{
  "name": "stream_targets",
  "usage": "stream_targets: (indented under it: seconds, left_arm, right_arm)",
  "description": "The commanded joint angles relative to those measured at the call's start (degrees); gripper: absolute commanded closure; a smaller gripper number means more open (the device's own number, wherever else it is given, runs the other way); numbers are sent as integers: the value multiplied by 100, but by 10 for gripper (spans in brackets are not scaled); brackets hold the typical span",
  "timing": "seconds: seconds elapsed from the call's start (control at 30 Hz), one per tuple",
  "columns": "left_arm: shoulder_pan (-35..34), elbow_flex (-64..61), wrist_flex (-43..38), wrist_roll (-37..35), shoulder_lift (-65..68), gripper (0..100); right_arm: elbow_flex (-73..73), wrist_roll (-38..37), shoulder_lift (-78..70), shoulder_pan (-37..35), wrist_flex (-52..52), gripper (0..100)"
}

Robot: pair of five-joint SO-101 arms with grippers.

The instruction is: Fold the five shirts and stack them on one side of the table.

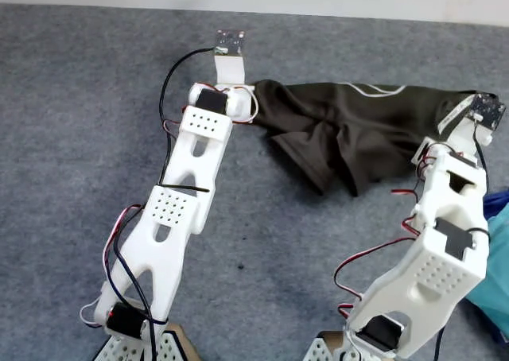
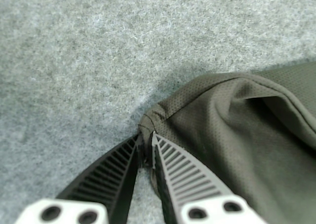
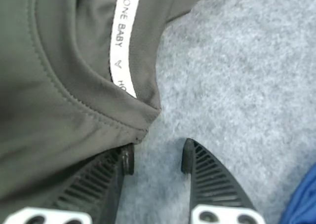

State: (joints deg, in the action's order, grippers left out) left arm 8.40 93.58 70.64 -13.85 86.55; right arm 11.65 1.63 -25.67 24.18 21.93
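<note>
A dark olive shirt (image 1: 358, 130) lies bunched and stretched across the far side of the grey carpeted table. My left gripper (image 2: 146, 141) is shut on a hem corner of the shirt (image 2: 237, 125); from above, the left gripper (image 1: 250, 103) sits at the shirt's left end. My right gripper (image 3: 157, 155) stands open at the collar edge (image 3: 133, 110), next to a white neck label (image 3: 123, 41), with bare carpet between its fingers. One finger (image 3: 111, 184) touches the shirt's edge. From above, the right gripper (image 1: 457, 121) is at the shirt's right end.
Blue cloth (image 1: 497, 206) and teal cloth (image 1: 495, 285) lie at the right edge of the table, beside the right arm; the blue cloth (image 3: 302, 204) also shows near the right gripper. Open carpet (image 1: 71, 122) stretches to the left and in front of the shirt.
</note>
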Motion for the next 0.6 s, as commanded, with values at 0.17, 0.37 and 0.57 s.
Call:
stream_targets:
  seconds: [0.17,0.37,0.57]
  left_arm:
    - [-242,92,9,0,-22,993]
    - [-242,92,9,0,-22,993]
    - [-277,101,9,0,-22,993]
  right_arm:
    - [-391,70,-48,-189,-119,962]
    - [-400,70,-48,-154,-127,992]
    - [-541,70,-13,-127,-101,992]
